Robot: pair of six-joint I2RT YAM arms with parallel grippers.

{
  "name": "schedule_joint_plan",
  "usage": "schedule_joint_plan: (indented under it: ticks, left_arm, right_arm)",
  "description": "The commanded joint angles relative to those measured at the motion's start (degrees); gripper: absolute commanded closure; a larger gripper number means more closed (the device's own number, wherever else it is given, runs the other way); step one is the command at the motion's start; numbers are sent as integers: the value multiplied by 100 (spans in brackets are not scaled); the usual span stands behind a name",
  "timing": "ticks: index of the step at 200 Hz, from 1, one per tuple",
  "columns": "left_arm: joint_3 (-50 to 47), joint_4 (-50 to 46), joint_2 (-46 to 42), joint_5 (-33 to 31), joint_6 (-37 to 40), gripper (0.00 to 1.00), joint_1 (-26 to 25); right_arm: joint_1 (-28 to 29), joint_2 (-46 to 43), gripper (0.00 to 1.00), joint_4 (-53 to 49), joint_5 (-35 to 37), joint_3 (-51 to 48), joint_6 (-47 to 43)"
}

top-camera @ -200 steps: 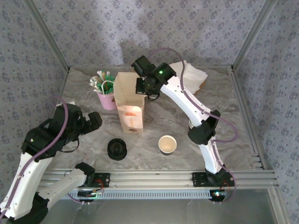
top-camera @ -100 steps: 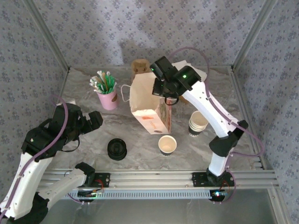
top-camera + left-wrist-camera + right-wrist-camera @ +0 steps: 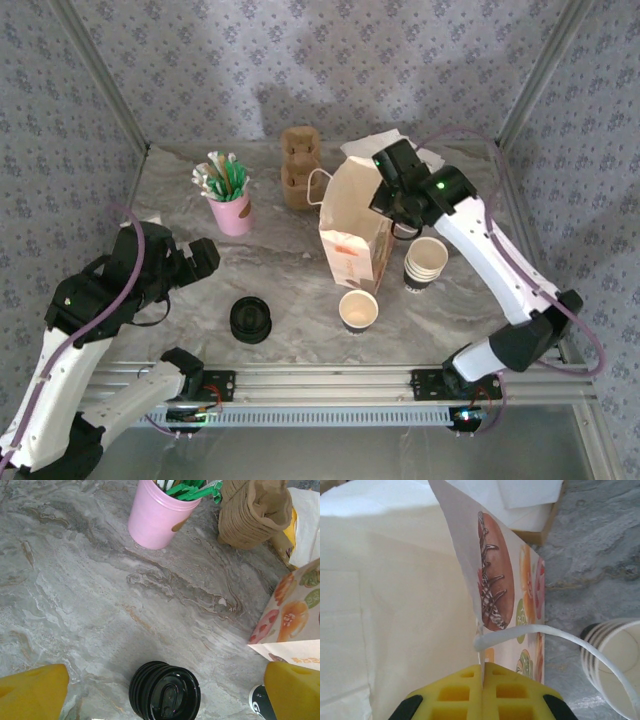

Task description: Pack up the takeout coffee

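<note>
Two arms work from the table's near edge. The right arm reaches forward and bends back toward the centre. Its right gripper (image 3: 483,669) is pinched tight on the top rim of a fruit-printed paper bag (image 3: 352,225), just beside the bag's white handle (image 3: 555,632). The bag stands upright with its mouth gaping. The left arm sits folded low at the left, and the left gripper (image 3: 162,695) is spread wide above a stack of black lids (image 3: 250,320), holding nothing.

The grey marbled tabletop (image 3: 290,335) is enclosed by walls (image 3: 200,60) of small-patterned blue-grey paper and aluminium rails. A pink cup (image 3: 231,213) of stirrers, brown moulded cup carriers and a stack of paper cups (image 3: 425,263) stand around the bag.

The takeout coffee cup (image 3: 358,310) stands upright just in front of the bag's base. Its top is open, its rim pale and its inside tan.
</note>
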Motion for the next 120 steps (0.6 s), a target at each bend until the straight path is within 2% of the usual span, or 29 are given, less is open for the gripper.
schedule_joint_plan:
  ticks: [1,34,120]
  left_arm:
    - [-48,59,45,18,85,0,24]
    - [-36,85,92,44,112,0,29]
    - [-34,15,47,23,121,0,29]
  right_arm:
    - [-44,-495,100,103,471,-314,442]
    - [-45,-1109,100,320,906,-1000,795]
    - [-386,-1756,100,586,1158,-1978,1791]
